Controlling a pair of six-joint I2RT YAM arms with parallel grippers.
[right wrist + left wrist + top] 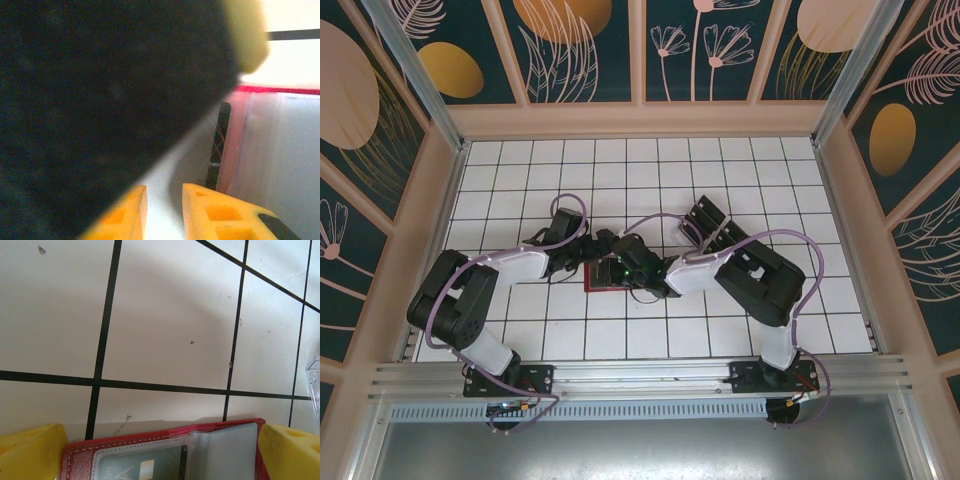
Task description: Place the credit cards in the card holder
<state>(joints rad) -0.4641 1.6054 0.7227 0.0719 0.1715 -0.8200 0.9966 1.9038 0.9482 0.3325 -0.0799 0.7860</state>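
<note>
Your left gripper (161, 445) is released. Its yellow fingers (30, 455) stand wide apart, and the card holder (225, 450) lies open on the tiled table (165, 315) right between them. The holder's red stitched edge runs from one fingertip across to the other (whether the pads actually touch its ends, the left wrist view does not settle). Under the clear sleeve just inside the left-hand finger you can see one dark credit card (142, 466) with a pale patch on it. The sleeve toward the other finger looks cloudy. Ahead of the tips the white tiles and black grid lines run on, and beyond the outer side of the right-hand finger the corner of a clear plastic rack (314, 385) edges in.

Your right gripper (164, 195) has its orange-yellow fingers drawn close, with a narrow slit between them, low over the holder's pale plastic. You cannot tell whether it pinches anything, since that close view is blurred. Ahead and to the right of those fingers runs the holder's red border. Up and to their left a dark blurred mass (100, 90) with a pale yellow tip looms near, and what it is you cannot tell. From overhead, both grippers sit close together over the red holder.
</note>
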